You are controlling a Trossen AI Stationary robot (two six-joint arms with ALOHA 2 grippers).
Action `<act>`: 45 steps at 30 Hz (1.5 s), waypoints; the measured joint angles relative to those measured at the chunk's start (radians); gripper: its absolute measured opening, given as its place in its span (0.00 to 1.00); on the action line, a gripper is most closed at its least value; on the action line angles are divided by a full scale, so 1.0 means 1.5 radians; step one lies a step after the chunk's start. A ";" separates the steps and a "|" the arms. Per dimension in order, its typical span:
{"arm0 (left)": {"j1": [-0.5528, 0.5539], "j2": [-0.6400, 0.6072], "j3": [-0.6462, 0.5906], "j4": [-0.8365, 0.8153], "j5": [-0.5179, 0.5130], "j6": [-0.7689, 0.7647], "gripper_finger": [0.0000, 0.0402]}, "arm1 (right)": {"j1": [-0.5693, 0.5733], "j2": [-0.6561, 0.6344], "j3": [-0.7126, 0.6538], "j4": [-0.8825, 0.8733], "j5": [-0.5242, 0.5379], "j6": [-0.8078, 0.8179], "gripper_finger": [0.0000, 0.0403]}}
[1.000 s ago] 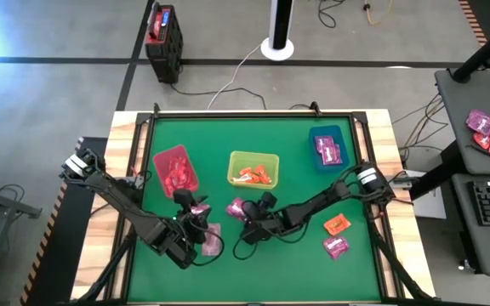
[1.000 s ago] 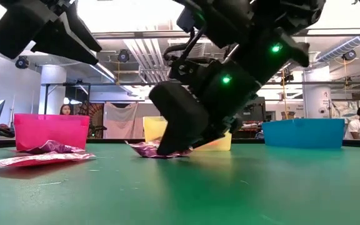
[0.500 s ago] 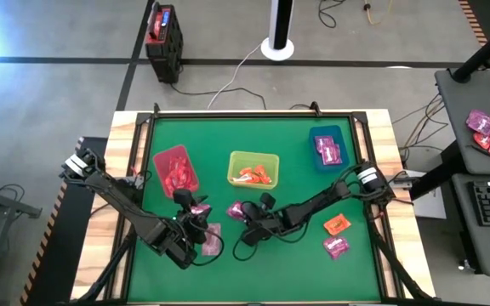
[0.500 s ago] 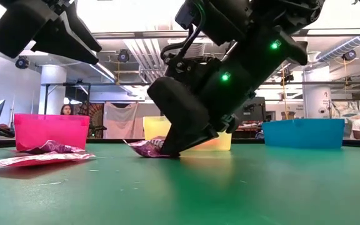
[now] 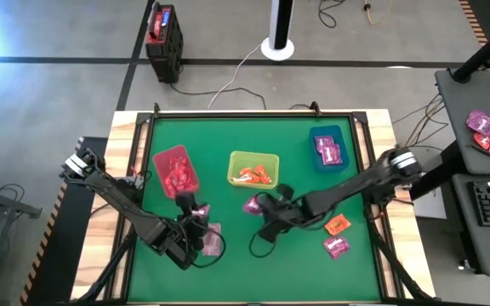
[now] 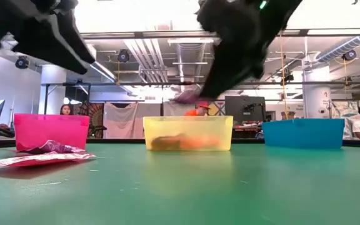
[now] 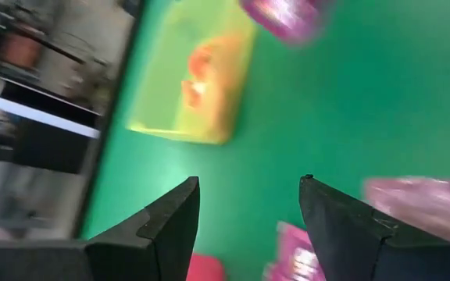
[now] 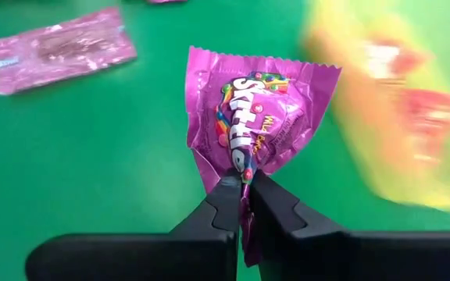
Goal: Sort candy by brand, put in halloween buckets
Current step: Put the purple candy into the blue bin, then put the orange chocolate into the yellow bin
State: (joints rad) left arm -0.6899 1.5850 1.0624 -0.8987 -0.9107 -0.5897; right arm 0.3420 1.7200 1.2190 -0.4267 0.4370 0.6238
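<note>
Green table (image 5: 228, 153): wrist view shows right hand (image 8: 244, 183) pinching apparently Skittles packet (image 8: 256, 117); left hand (image 7: 248, 207) wide.

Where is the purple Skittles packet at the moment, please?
The Skittles packet hangs pinched in the right gripper, lifted off the green table. In the high view it sits mid-table, just below the yellow-green bin.

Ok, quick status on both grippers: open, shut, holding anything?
Left gripper: open, empty, low over the mat by loose pink packets.
Right gripper: shut on a magenta Skittles packet, lifted off the mat.
</note>
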 joint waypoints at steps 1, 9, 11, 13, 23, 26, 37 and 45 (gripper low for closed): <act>0.000 0.000 0.004 0.001 0.026 0.001 0.50 | -0.003 -0.023 0.000 -0.036 0.003 0.003 0.03; -0.001 0.000 0.055 0.000 0.130 0.028 0.46 | -0.073 -0.165 0.001 -0.340 0.157 0.119 0.03; -0.001 0.000 0.067 0.000 0.130 0.040 0.46 | -0.109 -0.185 0.000 -0.419 0.180 0.198 0.03; -0.001 0.000 0.077 0.001 0.127 0.054 0.45 | -0.151 -0.196 -0.004 -0.499 0.176 0.283 0.03; -0.001 0.000 0.092 0.001 0.107 0.071 0.44 | -0.339 -0.198 -0.082 -0.616 0.092 0.385 0.03; -0.001 0.000 0.089 0.000 0.107 0.071 0.44 | -0.367 -0.198 -0.103 -0.616 0.092 0.380 0.03; -0.001 0.000 0.089 0.001 0.106 0.071 0.44 | -0.380 -0.198 -0.105 -0.614 0.087 0.361 0.22; -0.001 0.000 0.088 0.001 0.106 0.071 0.44 | -0.380 -0.199 -0.093 -0.614 0.087 0.351 0.45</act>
State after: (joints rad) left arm -0.6918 1.5850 1.1950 -0.8965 -0.7521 -0.4835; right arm -0.2273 1.4217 1.0792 -1.3474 0.5674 1.1503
